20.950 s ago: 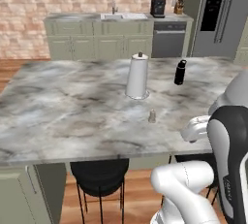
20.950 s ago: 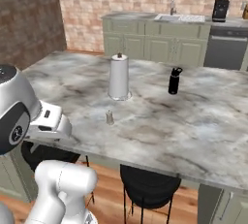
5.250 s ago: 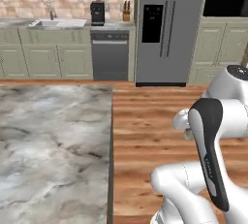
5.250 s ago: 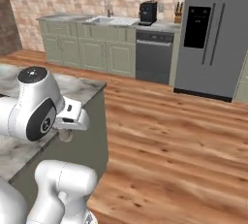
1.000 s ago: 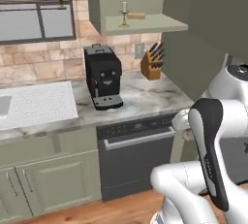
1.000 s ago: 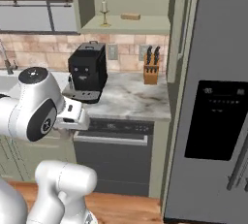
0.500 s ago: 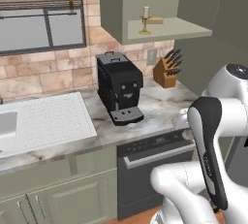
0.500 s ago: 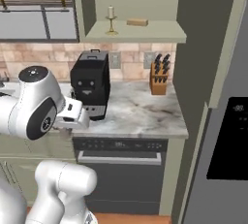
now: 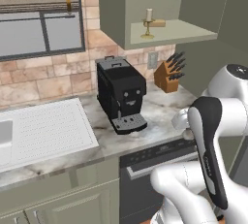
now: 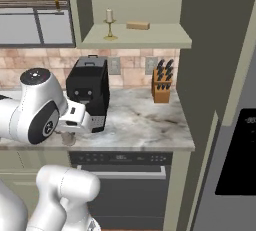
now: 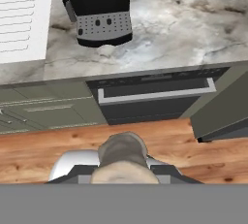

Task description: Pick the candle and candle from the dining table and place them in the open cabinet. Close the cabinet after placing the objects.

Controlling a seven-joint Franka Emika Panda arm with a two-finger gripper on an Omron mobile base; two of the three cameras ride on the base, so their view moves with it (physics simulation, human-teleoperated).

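The cream candle on its gold stemmed holder (image 9: 148, 22) (image 10: 109, 23) stands on the inner shelf of the open sage-green cabinet (image 9: 175, 32) (image 10: 146, 37), above the counter. In the hand view my gripper (image 11: 123, 170) is shut on the stubby pale-grey candle (image 11: 122, 150), which fills the gap between the dark fingers. In the right base view the gripper (image 10: 67, 136) hangs low at counter-edge height, left of and well below the cabinet. The cabinet door (image 10: 201, 50) stands swung out to the right. The dining table is out of view.
A black coffee machine (image 9: 121, 95) (image 10: 90, 93) (image 11: 99, 8) and a knife block (image 9: 167, 75) (image 10: 161, 88) stand on the marble counter (image 10: 145, 125). A wooden block (image 10: 137, 25) lies on the cabinet shelf. The dishwasher (image 11: 155, 99) is below, a white drainboard (image 9: 43, 130) left and the fridge (image 10: 239, 150) right.
The whole picture has barely shifted: the counter and cabinet sit almost where they were in the left base view. The gripper stays shut on the small candle.
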